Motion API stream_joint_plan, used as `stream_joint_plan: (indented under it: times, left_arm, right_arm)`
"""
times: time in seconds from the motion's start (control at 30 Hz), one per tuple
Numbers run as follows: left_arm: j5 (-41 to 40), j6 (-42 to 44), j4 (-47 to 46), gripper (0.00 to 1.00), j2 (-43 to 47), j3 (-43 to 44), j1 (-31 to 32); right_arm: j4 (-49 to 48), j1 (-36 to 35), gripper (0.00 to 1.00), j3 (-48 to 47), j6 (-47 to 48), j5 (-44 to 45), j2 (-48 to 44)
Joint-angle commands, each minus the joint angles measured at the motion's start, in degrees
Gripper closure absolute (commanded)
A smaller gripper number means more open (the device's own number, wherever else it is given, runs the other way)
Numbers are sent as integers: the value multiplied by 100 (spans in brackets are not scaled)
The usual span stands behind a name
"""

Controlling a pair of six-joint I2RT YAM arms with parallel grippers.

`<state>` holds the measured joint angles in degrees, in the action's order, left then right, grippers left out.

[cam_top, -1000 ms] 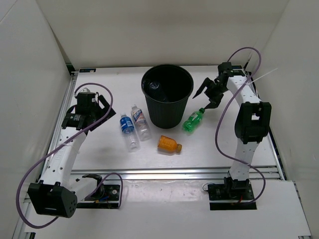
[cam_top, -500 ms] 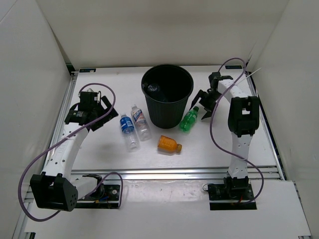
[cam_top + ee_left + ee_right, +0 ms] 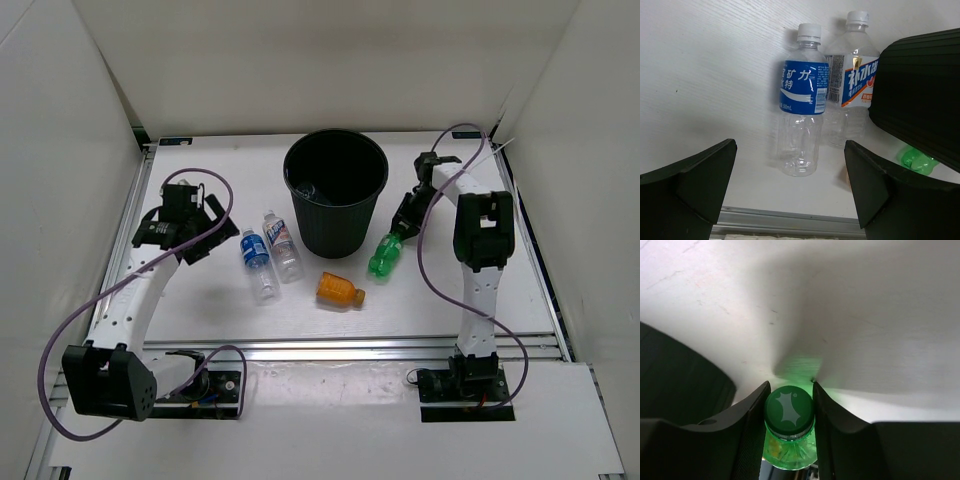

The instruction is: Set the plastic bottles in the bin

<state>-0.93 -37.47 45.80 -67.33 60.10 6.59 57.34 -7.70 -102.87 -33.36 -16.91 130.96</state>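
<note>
The green bottle [image 3: 384, 256] lies on the white table right of the black bin [image 3: 318, 236]. My right gripper [image 3: 403, 228] is shut on its cap, and in the right wrist view both fingers press the green cap [image 3: 789, 410] of the bottle. A blue-label bottle [image 3: 254, 254] and a white-label bottle [image 3: 281, 242] lie side by side left of the bin. The squat orange bottle [image 3: 338, 290] lies in front of the bin. My left gripper [image 3: 213, 235] stands open just left of the blue-label bottle [image 3: 802, 97]. A clear bottle [image 3: 307, 186] shows faintly inside the bin.
White walls close in the table on the left, back and right. An aluminium rail [image 3: 350, 347] runs along the near edge. In the left wrist view the bin's ribbed wall [image 3: 920, 110] fills the right side, beside the white-label bottle [image 3: 854, 80].
My right gripper came down beside the bin and shut on the green bottle's cap; the bottle shifted a little. The left arm swung slightly toward the blue-label bottle, still open.
</note>
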Motion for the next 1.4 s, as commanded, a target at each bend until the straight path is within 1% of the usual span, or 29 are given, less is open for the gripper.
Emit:
stream_joint_plan:
  times: [0.0, 0.07, 0.17, 0.2, 0.23, 0.3, 0.43, 0.47, 0.5, 0.57, 0.6, 0.67, 0.7, 0.77, 0.8, 0.83, 0.9, 0.97, 1.0, 1.03, 1.07, 1.1, 1.13, 1.23, 1.3, 1.37]
  left_arm:
    - [84, -67, -54, 0, 18, -103, -17]
    - [137, -120, -54, 0, -43, -156, -17]
    - [137, -181, -54, 0, -96, -156, -17]
    - [198, -181, -54, 0, -96, -156, -17]
    - [198, -181, -54, 0, -96, -156, -17]
    - [198, -234, -54, 0, -96, -156, -17]
    - [146, -234, -54, 0, -158, -95, -17]
    - [146, -234, -54, 0, -219, -34, -17]
    - [146, -234, -54, 0, -219, -33, 44]
    - [146, -287, -54, 0, -280, -33, 96]
    - [146, -287, -54, 0, -281, 28, 97]
    - [216, -234, -106, 0, -281, 29, 149]
    - [268, -234, -167, 0, -281, 29, 150]
    - [269, -181, -168, 0, -281, 29, 150]
    - [269, -181, -168, 0, -281, 29, 150]
    - [269, -181, -168, 0, -281, 29, 150]
    - [321, -181, -168, 0, -281, 29, 150]
    - [444, -181, -220, 0, -333, 29, 150]
    - [497, -129, -273, 0, -333, -24, 150]
    - [558, -129, -273, 0, -386, -24, 150]
    - [559, -129, -273, 0, -386, -24, 150]
    - [559, -129, -273, 0, -438, -24, 150]
    - [559, -68, -273, 0, -500, 54, 150]
    - [559, -14, -326, 0, -579, 186, 150]
    - [654, -14, -378, 0, -772, 187, 150]
    - [726, -14, -466, 0, -1008, 187, 150]
  right_arm:
    - [251, -21, 98, -67, 172, 949, -674]
    - [365, 40, 100, -136, 172, 1250, -921]
    - [663, 94, 100, -575, 120, 1768, -1379]
    - [812, 94, 100, -716, 33, 2153, -1571]
    - [901, 146, 100, -1021, -29, 2270, -1660]
    - [981, 217, 100, -1322, -91, 2341, -1924]
    - [1051, 278, 100, -2262, -223, 2526, -2328]
    - [1051, 278, 100, -2699, -310, 2526, -2329]
    - [1051, 278, 100, -2886, -311, 2526, -2425]
    - [806, 278, 100, -3142, -381, 2526, -2627]
    - [544, 139, 100, -3256, -381, 2613, -2706]
    - [401, 85, 100, -3545, -320, 2492, -2707]
    - [174, -63, 100, -3730, -268, 2403, -2707]
    - [-186, -213, 100, -3732, -206, 2158, -2768]
    - [-536, -405, 100, -3732, -136, 1913, -2768]
    - [-688, -512, 100, -3732, -135, 1815, -2768]
    - [-908, -853, 100, -3880, 14, 1656, -2699]
    - [-970, -1022, 100, -3881, 84, 1341, -2444]
    - [-970, -1162, 94, -3820, 85, 1339, -2330]
    - [-875, -1224, 85, -3732, 163, 1339, -2329]
    - [-822, -1286, 68, -3645, 164, 1339, -2259]
    - [-751, -1347, 24, -3565, 164, 1339, -2259]
    - [-751, -1348, 0, -3495, 164, 1391, -2259]
    - [-698, -1348, 0, -3494, 286, 1532, -2425]
    - [-698, -1295, 0, -3494, 287, 1760, -2592]
    - [-698, -1164, 0, -3442, 287, 1761, -2706]
